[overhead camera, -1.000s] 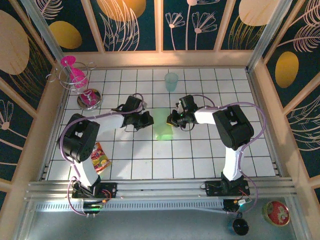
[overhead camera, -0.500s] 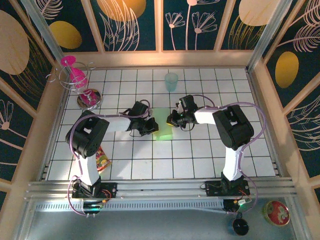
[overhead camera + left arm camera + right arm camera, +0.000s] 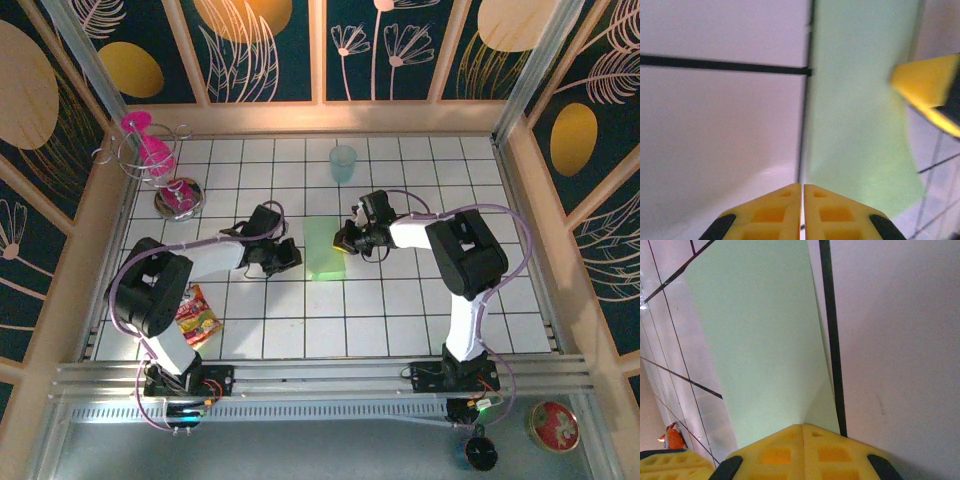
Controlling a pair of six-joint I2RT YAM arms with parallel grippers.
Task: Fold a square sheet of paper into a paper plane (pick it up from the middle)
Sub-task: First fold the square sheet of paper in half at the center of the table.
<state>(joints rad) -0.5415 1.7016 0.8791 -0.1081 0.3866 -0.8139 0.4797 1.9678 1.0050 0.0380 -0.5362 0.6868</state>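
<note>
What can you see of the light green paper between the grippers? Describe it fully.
The paper is thin, matte, light green, a strip with a crease by its right edge. It lies nearly flat on the white tiled table. The shut right gripper meets that edge; the slightly open left gripper sits beside the left edge.

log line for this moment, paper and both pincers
light green folded paper sheet: flat on white tiled table | left pincer: slightly open, beside its left edge | right pincer: shut, tips at its right edge
</note>
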